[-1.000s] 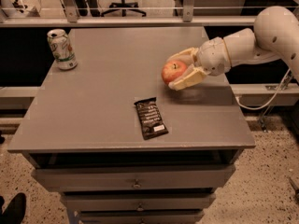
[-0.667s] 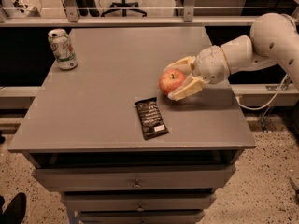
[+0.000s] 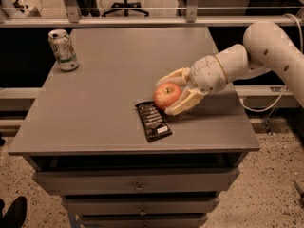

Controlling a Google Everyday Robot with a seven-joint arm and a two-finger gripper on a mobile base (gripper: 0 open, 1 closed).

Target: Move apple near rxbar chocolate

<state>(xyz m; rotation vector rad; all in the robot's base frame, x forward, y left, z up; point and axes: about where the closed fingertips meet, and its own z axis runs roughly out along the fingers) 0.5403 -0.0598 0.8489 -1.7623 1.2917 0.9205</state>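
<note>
Cream two-finger gripper [image 3: 165,97] reaches in from right, fingers opening around round red apple [image 3: 167,95]. Apple sits just beside upper end of flat black rxbar chocolate wrapper [image 3: 153,121], near middle of grey tabletop [image 3: 118,75]. Green-and-white soda can [image 3: 63,50] at far left corner; broad bare surface between.

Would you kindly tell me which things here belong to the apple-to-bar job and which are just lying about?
Job in hand: apple, being released by the end effector; rxbar chocolate, just beside the apple.
Lying about: soda can, at a back corner of the table.
</note>
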